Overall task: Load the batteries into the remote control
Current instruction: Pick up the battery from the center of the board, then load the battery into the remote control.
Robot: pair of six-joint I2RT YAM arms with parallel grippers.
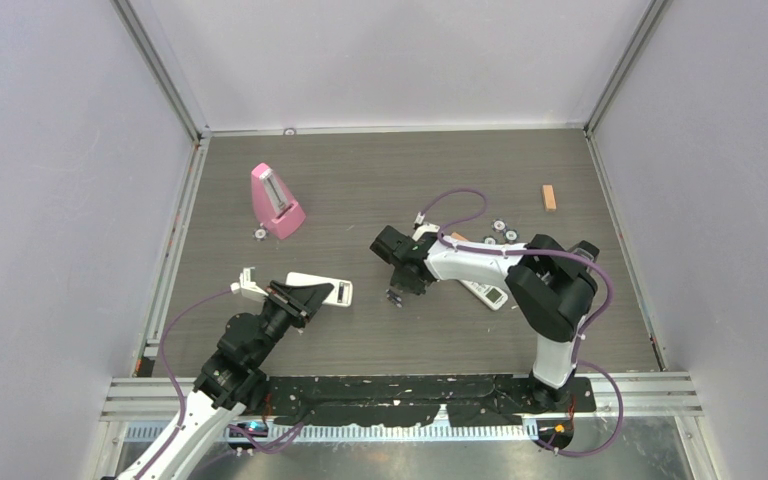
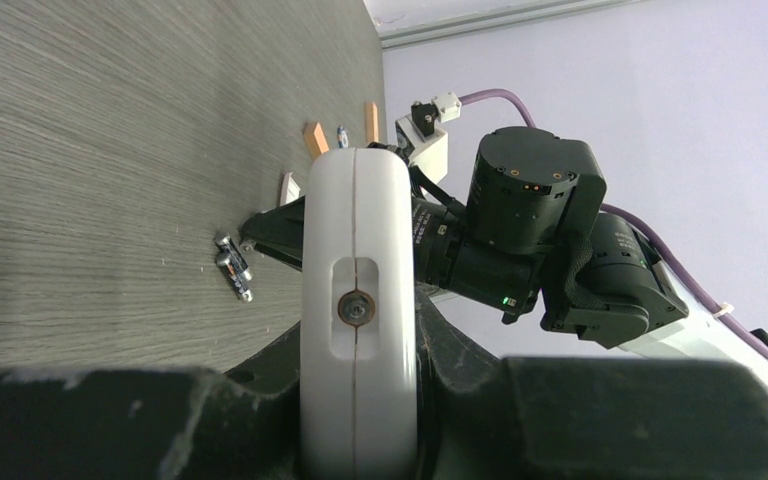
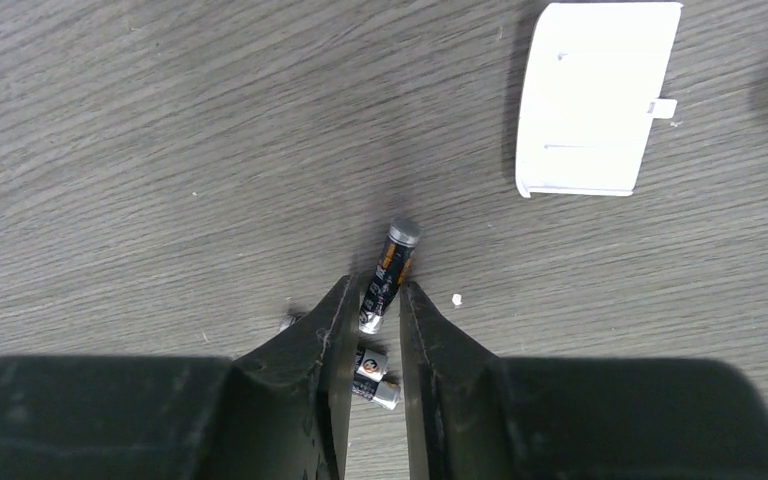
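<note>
My left gripper [image 1: 298, 299] is shut on the long white remote control [image 1: 326, 292], which it holds flat above the table. In the right wrist view my right gripper [image 3: 375, 292] points down at the table. Its jaws stand narrowly either side of one of the batteries [image 3: 390, 268], a dark cylinder with silvery ends lying flat. A thin gap still shows on the right side. Two more batteries lie under the fingers. From the left wrist, two batteries [image 2: 232, 266] show at the right fingertips [image 2: 265, 228].
A white battery cover [image 3: 592, 100] lies just beyond the batteries. A shorter remote [image 1: 486, 292] lies under the right arm. Coin-like discs [image 1: 500, 228], an orange block [image 1: 549, 197] and a pink metronome [image 1: 278, 203] stand further back.
</note>
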